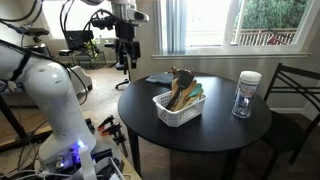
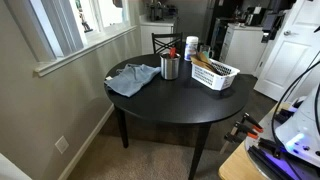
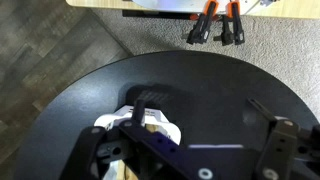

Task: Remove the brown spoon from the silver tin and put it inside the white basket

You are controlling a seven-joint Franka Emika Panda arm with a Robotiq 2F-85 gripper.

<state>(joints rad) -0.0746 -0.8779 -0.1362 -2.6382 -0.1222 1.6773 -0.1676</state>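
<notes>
Exterior view: gripper hangs high, off the table at its 10 o'clock edge, with nothing in it. The brown spoon pokes up at 12 o'clock of the white basket. The tin is hidden behind the basket here. Paler wooden utensils lie in the basket just below the spoon. Risk: depth is ambiguous from this angle, so it's easy to come down on a tan one instead. Clear jar is at 3 o'clock, well apart, low concern.

Exterior view: silver tin stands toward the table's 12 o'clock. Blue cloth is just beside it at 9 o'clock, and the basket is apart at 3 o'clock. The spoon is too small to resolve here. Risks:
- The tin looks light, so an off-axis pull could tip it or lift it with the spoon.
- A low approach could snag the cloth.

Wrist view: fingers are spread wide, pincer fully apart. The basket sits at 7 o'clock, partly under the gripper body. Tin and spoon are not in frame. Risk: the camera is lined up on the basket, not the tin, so descending from here lands on the wrong target. Needs re-aiming first.
</notes>
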